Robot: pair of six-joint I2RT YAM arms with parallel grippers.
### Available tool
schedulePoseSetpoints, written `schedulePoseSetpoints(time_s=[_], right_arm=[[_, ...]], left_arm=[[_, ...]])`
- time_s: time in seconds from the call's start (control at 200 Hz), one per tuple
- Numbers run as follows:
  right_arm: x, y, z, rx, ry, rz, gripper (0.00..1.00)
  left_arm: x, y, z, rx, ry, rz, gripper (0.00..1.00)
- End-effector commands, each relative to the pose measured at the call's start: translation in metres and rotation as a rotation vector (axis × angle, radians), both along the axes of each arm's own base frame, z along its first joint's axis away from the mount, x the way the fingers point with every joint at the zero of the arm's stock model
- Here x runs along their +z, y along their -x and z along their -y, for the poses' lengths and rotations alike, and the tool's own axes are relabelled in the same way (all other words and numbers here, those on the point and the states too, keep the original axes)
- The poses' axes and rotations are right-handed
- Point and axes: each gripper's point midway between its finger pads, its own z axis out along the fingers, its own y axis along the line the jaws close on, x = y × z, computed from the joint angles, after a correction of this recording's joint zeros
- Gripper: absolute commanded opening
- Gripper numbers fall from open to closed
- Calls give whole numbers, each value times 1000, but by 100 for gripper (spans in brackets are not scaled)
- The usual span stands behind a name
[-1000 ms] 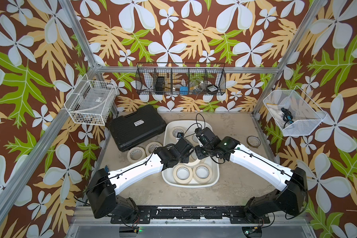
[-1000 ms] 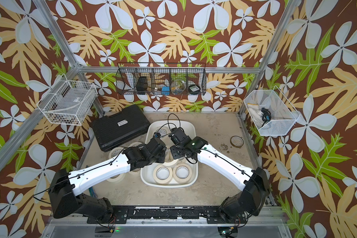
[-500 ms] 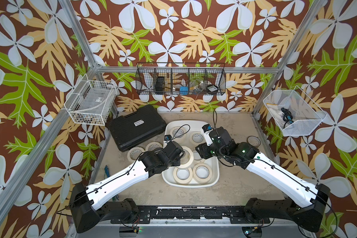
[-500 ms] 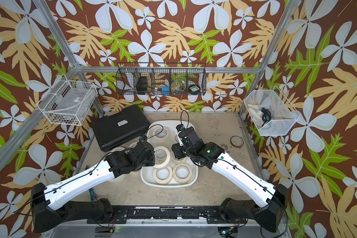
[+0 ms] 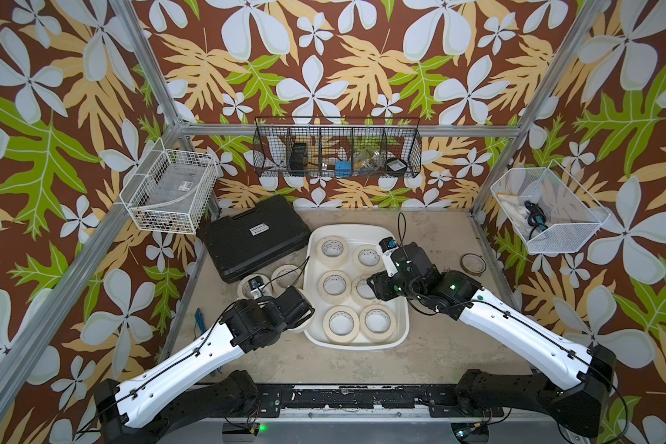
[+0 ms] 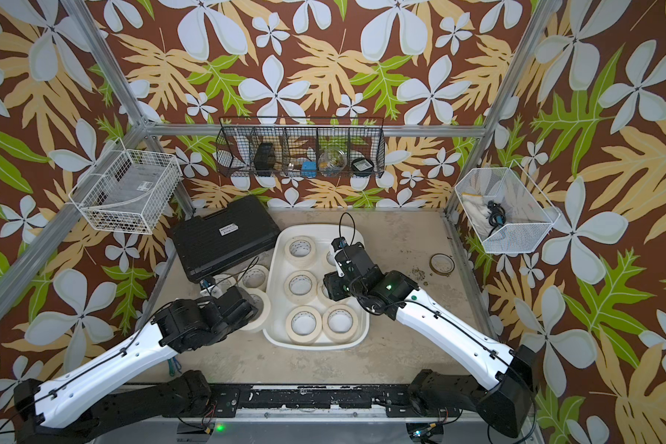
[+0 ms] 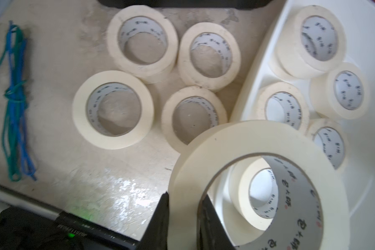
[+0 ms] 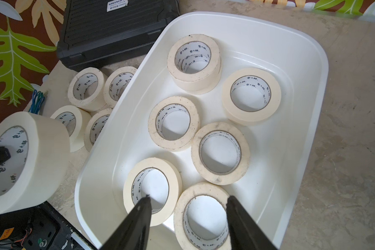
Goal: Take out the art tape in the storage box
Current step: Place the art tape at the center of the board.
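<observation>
Left end effector [image 7: 183,207] grips cream masking-tape roll [image 7: 247,140], grip hidden in top views | right end effector [image 8: 188,198] wide above white plastic tub [image 8: 301,54] | stained beige table [image 5: 362,361]

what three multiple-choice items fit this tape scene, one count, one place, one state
1. Tape rolls lying on the table beside the storage box: A two, B four, C seven.
2. The thin brown ring lies: A in the box, B leaning on the box, C on the table, apart from the box.
3. The left claw is: A shut on a tape roll, B open, empty, C out of view.
Answers: B, the left wrist view shows four; C, both top views show it alone; A, it pinches the roll's wall.
</observation>
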Motion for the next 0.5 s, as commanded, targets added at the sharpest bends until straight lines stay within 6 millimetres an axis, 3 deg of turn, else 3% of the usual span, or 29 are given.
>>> schedulePoseSetpoints(time_s=[0.0,0.205,0.495], right_arm=[[0,-3,-3,-6,-15,4,59],[-3,-3,-4,-2,-17,-1,59],[-6,-3,0,-5,-15,-4,59]], left_arm=[[-15,21,-32,128,-52,-44,0],[-56,45,-37,157,-35,-161,0],[-92,61,-33,169,33,-236,0]])
